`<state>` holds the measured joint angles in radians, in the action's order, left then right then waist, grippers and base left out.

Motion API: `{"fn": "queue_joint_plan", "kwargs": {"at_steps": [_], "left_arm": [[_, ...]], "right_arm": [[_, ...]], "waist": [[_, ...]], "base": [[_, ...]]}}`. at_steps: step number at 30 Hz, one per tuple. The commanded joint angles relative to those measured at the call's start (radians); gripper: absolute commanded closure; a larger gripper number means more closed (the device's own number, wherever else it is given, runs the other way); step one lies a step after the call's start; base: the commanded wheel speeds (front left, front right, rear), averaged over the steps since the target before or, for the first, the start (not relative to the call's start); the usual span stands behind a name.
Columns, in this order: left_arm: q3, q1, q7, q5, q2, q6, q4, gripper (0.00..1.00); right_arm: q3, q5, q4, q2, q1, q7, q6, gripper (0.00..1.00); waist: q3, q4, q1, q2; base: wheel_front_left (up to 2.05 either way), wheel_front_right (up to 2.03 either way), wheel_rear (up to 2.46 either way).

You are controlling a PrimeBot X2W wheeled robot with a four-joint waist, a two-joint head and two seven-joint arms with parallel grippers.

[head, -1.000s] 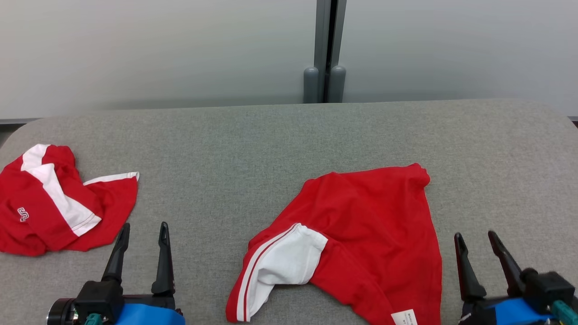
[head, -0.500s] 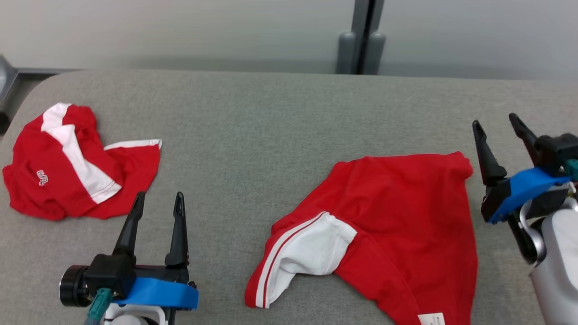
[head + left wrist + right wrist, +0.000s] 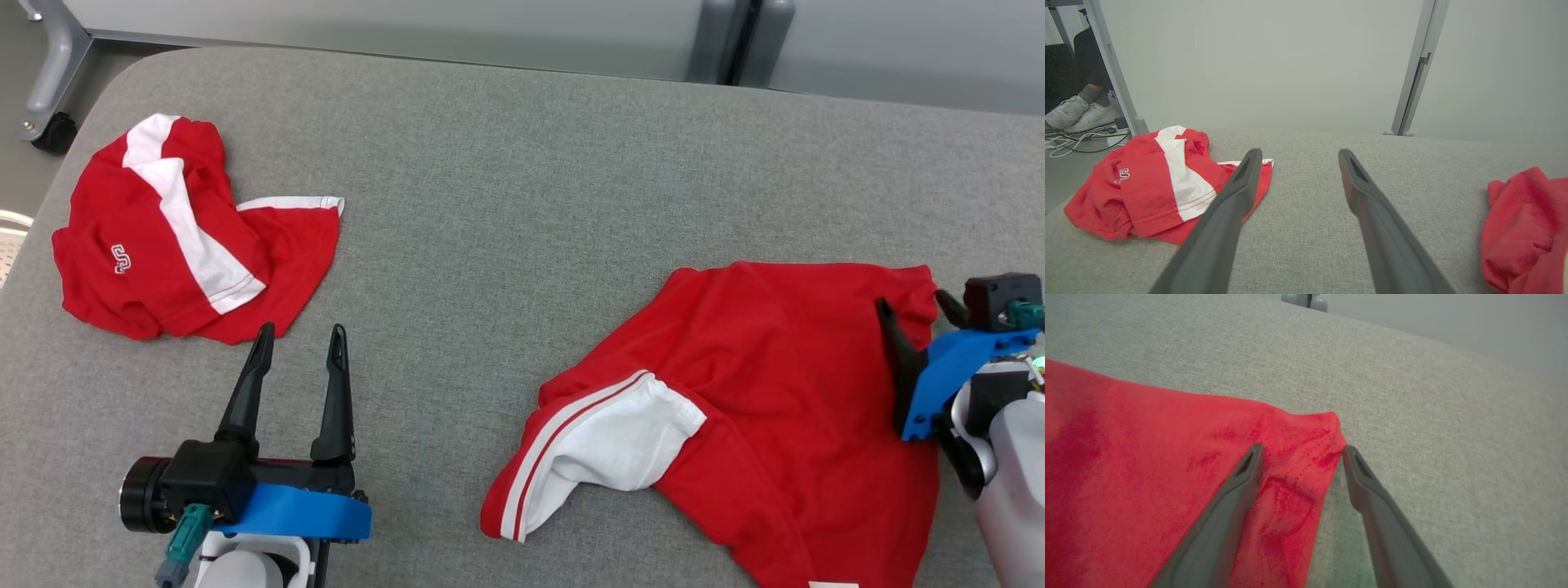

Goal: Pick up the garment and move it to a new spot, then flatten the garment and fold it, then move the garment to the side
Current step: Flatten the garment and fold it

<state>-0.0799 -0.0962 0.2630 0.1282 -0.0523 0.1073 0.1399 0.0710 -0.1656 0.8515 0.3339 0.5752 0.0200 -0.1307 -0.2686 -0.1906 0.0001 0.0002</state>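
- Red shirt with a white, red-striped sleeve (image 3: 759,384) lies rumpled, near right on the grey fabric table (image 3: 506,188).
- Left gripper (image 3: 301,328) hovers over bare table, jaws wide, empty.
- Right gripper (image 3: 910,299), jaws wide, straddles the shirt's far right corner; its wrist view shows hem stitching there. A second ago it sat beside the shirt.
- Crumpled red-and-white garment (image 3: 188,237) lies far left.
- Left wrist view adds a person's white shoes (image 3: 1073,114) beyond.
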Motion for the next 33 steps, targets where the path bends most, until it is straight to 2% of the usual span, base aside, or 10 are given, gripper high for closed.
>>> {"fn": "queue_joint_plan", "kwargs": {"at_steps": [1,4,5,6,11,19,23,24,33], "left_arm": [[0.001,-0.011,0.003,0.002,0.002,-0.003,-0.004,0.0],[0.001,-0.012,0.003,0.011,0.002,-0.009,-0.002,0.0],[0.001,-0.013,0.003,0.012,0.003,-0.011,-0.002,0.0],[0.002,-0.014,0.003,0.014,0.002,-0.011,-0.001,0.0],[-0.003,-0.022,0.003,0.018,0.002,-0.015,0.005,0.0],[-0.012,0.002,0.003,0.016,0.002,-0.015,0.005,0.0],[-0.015,0.014,0.003,0.017,0.002,-0.013,0.006,0.0],[-0.015,0.016,0.003,0.018,0.002,-0.012,0.009,0.0],[-0.008,0.029,0.003,0.001,0.002,-0.004,0.016,0.0]], "right_arm": [[0.006,-0.006,0.017,-0.006,0.015,-0.001,0.0,0.0],[0.032,-0.02,0.053,-0.021,0.021,-0.003,0.0,0.0],[0.04,-0.025,0.059,-0.024,0.026,0.001,0.0,0.53],[0.046,-0.03,0.064,-0.024,0.033,0.006,0.0,1.0],[0.062,-0.05,0.079,0.024,0.075,0.047,0.0,1.0],[0.0,-0.064,0.133,0.209,0.117,0.085,0.0,1.0],[-0.005,-0.068,0.154,0.228,0.119,0.098,0.0,1.0],[-0.003,-0.072,0.156,0.22,0.118,0.103,0.0,0.0],[-0.053,-0.088,0.108,0.177,0.129,0.225,0.0,0.0]], "waist": [[-0.002,0.0,-0.0001,-0.0002],[-0.003,0.005,-0.0001,-0.0002],[-0.003,0.007,-0.0001,-0.0002],[-0.003,0.011,-0.0001,-0.0002],[0.009,0.025,-0.0001,-0.0002],[0.039,0.029,-0.0001,-0.0002],[0.047,0.037,-0.0001,-0.0002],[0.049,0.039,-0.0001,-0.0002],[0.089,0.075,-0.0001,-0.0002]], "base": [[0.0,0.0,0.0],[0.0,0.0,0.0],[0.0,0.0,0.0],[0.0,0.0,0.0],[0.0,0.0,0.0],[0.0,0.0,0.0],[0.0,0.0,0.0],[0.0,0.0,0.0],[0.0,0.0,0.0]]}}
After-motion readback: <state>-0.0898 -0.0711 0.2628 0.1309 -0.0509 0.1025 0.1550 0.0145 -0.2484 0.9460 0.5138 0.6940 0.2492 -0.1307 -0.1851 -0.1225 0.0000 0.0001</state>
